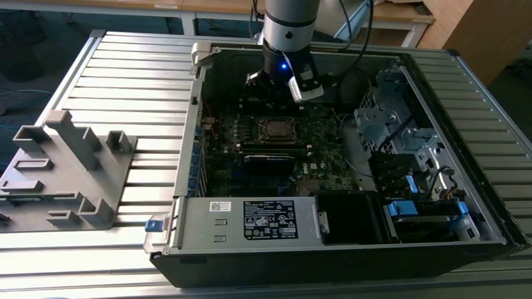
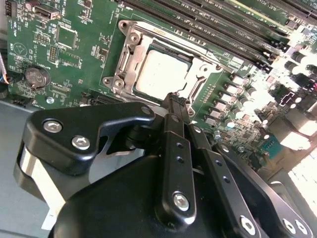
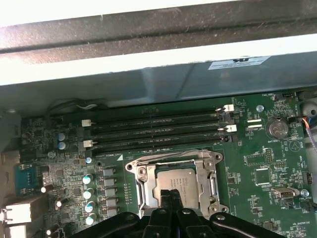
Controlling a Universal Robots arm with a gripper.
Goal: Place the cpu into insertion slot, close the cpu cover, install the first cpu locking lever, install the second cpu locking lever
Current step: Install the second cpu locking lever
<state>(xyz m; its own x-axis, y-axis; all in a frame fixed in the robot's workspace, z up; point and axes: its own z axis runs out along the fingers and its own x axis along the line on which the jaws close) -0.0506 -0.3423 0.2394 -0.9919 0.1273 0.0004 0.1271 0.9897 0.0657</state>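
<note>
Pincer over socket, cpu seated, cover down.

Exterior view: pincer (image 1: 293, 84) hangs inside the open computer case (image 1: 465, 205), just beside the insertion slot (image 1: 277, 129) on its far side; case sits on the table (image 1: 124, 75). Second wrist view: fingers (image 2: 173, 106) pressed together, holding nothing, tips at the cpu cover (image 2: 130, 59) edge; cpu (image 2: 161, 74) lies flat in the slot under the cover window. First wrist view: same cpu (image 3: 176, 181), cover (image 3: 143, 171) flat. Judgement: lever work needs tips kept off the chip, pushing sideways along the cover's rim.
</note>
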